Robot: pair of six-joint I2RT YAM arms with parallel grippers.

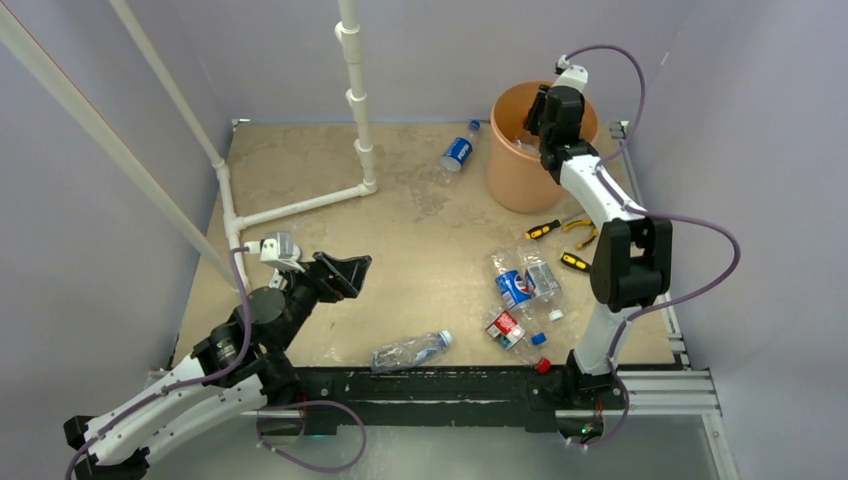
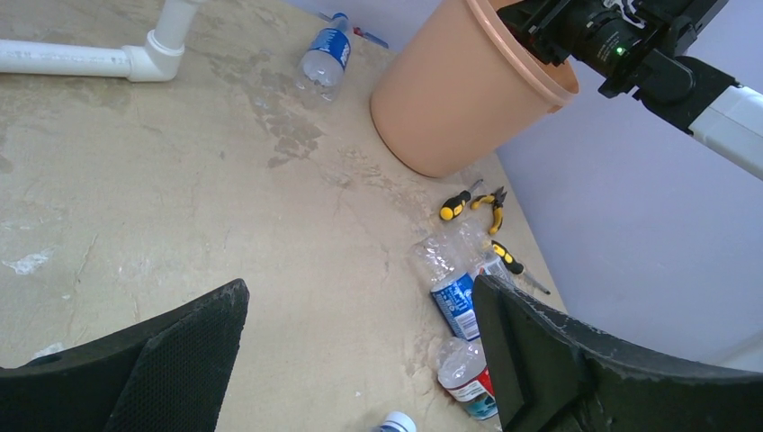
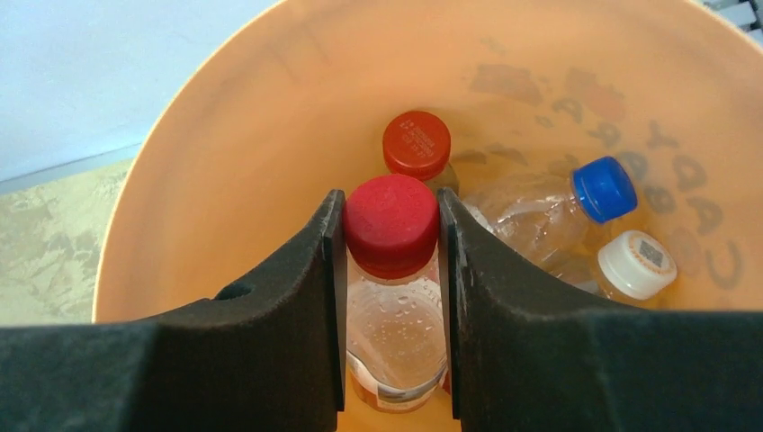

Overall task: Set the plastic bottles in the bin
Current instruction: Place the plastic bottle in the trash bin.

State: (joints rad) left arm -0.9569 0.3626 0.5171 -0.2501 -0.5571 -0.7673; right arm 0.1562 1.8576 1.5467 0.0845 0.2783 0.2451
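Held bottle: a clear bottle (image 3: pixel 396 333) with a red cap (image 3: pixel 390 223), hanging upright just inside the mouth of the bin (image 3: pixel 207 153), above the bottles lying at its bottom
Right gripper (image 3: pixel 389 202): clenched on the held bottle, one pad flat on each side of the cap and neck
Left gripper (image 2: pixel 360 301): released, jaws wide, nothing between them, well apart from the bin on its near-left side
Inside the bin: three more caps show, red (image 3: pixel 417 144), blue (image 3: pixel 605 189) and white (image 3: pixel 637 264), crowded toward the bin's far-right wall
On the surface (image 1: pixel 300 170): a blue-label bottle (image 1: pixel 459 152) just left of the bin; a cluster (image 1: pixel 515 290) on the bin's near side, past the tools (image 1: pixel 560 232); a lone bottle (image 1: pixel 410 350) farther off, near-left of the bin
Handling: these look empty, so probably very light; the thin walls should be soft and dent under a squeeze, the smooth round bodies may slip or roll; breakage seems no worry
Where to hold: the neck and cap look like the stiffest part, as the present grip uses; a lying bottle is likely best taken across the body near the shoulder
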